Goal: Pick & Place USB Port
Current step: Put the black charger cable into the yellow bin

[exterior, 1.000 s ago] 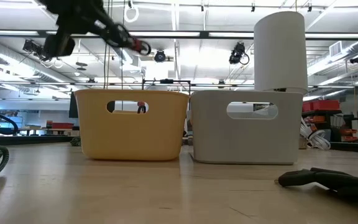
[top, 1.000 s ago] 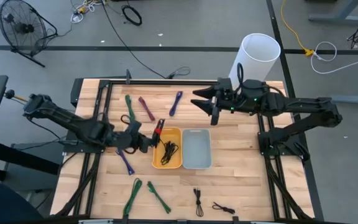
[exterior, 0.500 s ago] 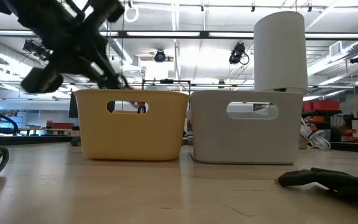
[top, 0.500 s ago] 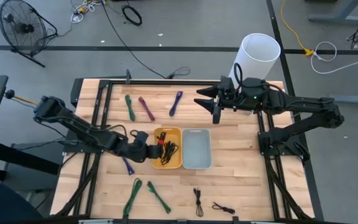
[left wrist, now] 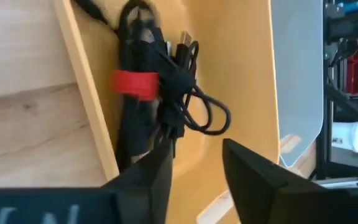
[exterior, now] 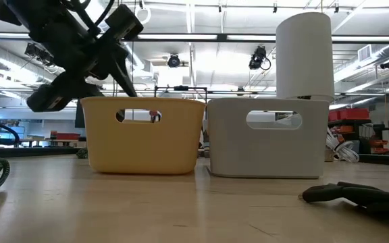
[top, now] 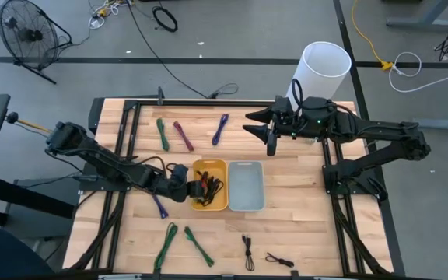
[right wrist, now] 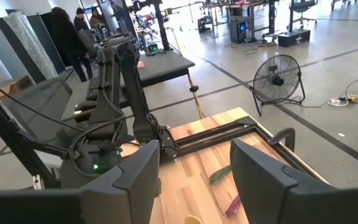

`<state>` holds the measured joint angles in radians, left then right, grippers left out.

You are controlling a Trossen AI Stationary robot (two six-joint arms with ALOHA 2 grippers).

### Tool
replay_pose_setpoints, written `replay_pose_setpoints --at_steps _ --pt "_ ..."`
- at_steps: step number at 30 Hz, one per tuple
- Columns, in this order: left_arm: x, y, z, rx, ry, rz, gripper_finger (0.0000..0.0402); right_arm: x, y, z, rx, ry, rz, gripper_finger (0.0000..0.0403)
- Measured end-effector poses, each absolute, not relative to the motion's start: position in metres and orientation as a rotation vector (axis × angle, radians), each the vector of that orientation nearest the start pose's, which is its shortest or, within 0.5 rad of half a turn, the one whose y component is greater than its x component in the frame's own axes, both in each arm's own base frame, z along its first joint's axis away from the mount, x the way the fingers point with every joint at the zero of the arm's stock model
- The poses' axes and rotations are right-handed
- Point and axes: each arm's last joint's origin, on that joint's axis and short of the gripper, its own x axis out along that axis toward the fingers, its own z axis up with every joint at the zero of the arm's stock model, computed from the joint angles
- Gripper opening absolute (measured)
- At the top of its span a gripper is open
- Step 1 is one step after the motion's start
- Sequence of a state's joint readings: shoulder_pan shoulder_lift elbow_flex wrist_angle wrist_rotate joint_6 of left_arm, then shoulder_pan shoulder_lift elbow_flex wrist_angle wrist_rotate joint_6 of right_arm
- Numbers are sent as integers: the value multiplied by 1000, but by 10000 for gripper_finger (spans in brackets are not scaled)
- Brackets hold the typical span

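Note:
A black USB cable bundle with a red strap (left wrist: 143, 84) lies inside the yellow bin (top: 196, 205), against its left wall. My left gripper (left wrist: 194, 165) hangs open just over it, tilted down into the bin (exterior: 144, 145). In the high view the left gripper (top: 192, 187) is at the bin's left rim. Another black cable (top: 214, 187) lies in the same bin. My right gripper (top: 260, 132) waits open, high above the table's far side. My left gripper has one fingertip (left wrist: 161, 152) right at the bundle's near end (left wrist: 168, 132). I cannot tell whether they touch. Nothing sits between the two fingers.
A grey bin (top: 246, 187) stands right of the yellow one. Loose green (top: 162, 134), maroon (top: 183, 134) and purple (top: 220, 128) cables lie at the far side. More green (top: 198, 245) and black (top: 248, 250) cables lie near the front. A white cylinder (top: 325, 70) stands at the far right.
My left gripper has gone down and toward the front, carrying the red-strapped bundle from above the yellow bin's far left rim into the bin, rolling its wrist as it went. The bundle now lies on the bin's floor, out from between the fingers.

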<state>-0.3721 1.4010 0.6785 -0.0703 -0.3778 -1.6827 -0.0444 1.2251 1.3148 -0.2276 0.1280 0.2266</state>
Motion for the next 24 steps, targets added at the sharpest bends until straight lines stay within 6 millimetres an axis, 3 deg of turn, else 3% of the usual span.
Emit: replay_pose_setpoints --at_steps 6,14,20,24 --pt "253 -82 182 -1264 539 557 188 264 -15 420 220 119 -179 197" --pt "261 -71 203 -1165 430 424 184 264 -15 416 243 165 -178 197" --pt "260 -63 247 -911 206 198 181 263 -15 413 256 197 -183 197" --pt "248 -56 278 -729 53 110 181 263 -14 412 285 208 -170 197"
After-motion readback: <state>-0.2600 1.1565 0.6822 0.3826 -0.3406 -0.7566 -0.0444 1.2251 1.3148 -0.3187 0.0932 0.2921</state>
